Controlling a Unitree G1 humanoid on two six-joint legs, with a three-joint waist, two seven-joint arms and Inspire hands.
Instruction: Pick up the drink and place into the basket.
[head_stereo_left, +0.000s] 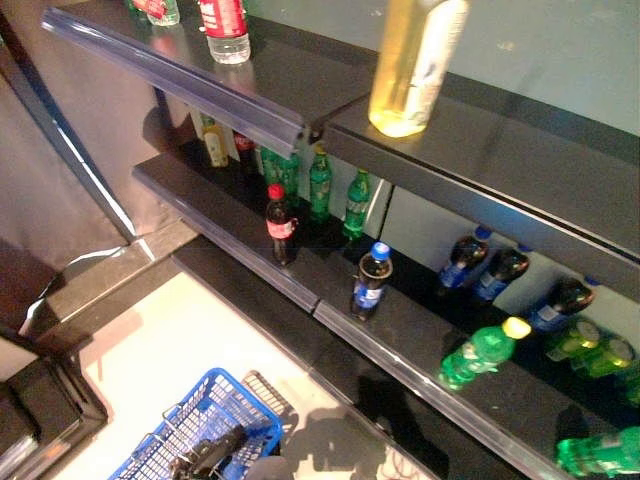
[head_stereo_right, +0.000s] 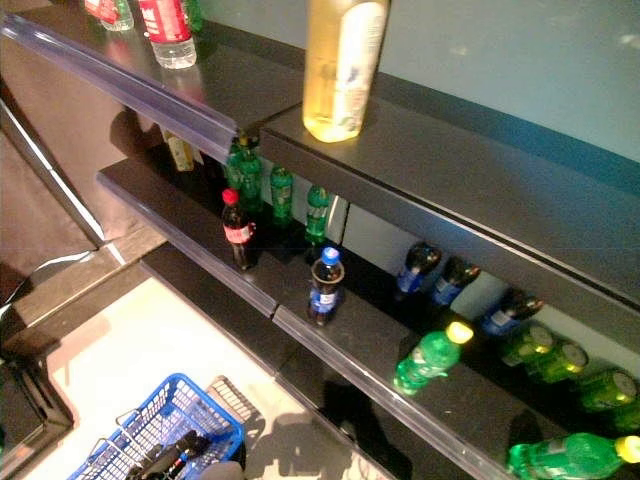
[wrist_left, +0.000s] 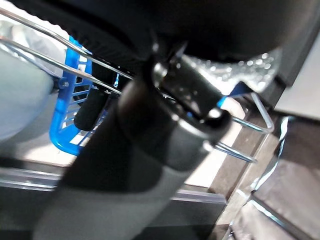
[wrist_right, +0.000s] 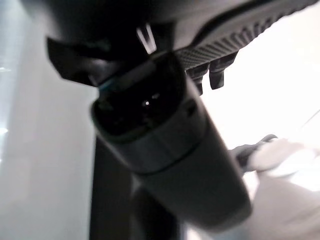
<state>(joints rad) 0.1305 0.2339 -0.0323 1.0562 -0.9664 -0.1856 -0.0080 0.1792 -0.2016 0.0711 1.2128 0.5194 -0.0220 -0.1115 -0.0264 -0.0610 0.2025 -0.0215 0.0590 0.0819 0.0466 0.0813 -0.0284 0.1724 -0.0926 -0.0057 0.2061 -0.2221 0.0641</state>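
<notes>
Drinks stand on dark shelves. On the middle shelf's front edge are a cola bottle with a red cap (head_stereo_left: 280, 226) and a dark bottle with a blue cap (head_stereo_left: 371, 282). A green bottle with a yellow cap (head_stereo_left: 481, 354) stands further right. The blue basket (head_stereo_left: 216, 396) hangs low at the left, below the shelves. My left hand (head_stereo_left: 211, 452) is shut on its wire handle (wrist_left: 239, 123). In the right wrist view my right hand (wrist_right: 165, 130) is far from the shelves, relaxed, and holds nothing.
A tall yellow bottle (head_stereo_left: 414, 66) stands on the top shelf, with red-labelled bottles (head_stereo_left: 224, 28) at its left end. Green bottles (head_stereo_left: 320, 184) stand at the back of the middle shelf, and dark and green ones (head_stereo_left: 500, 272) stand to the right. A black counter (head_stereo_left: 40, 400) borders the floor at left.
</notes>
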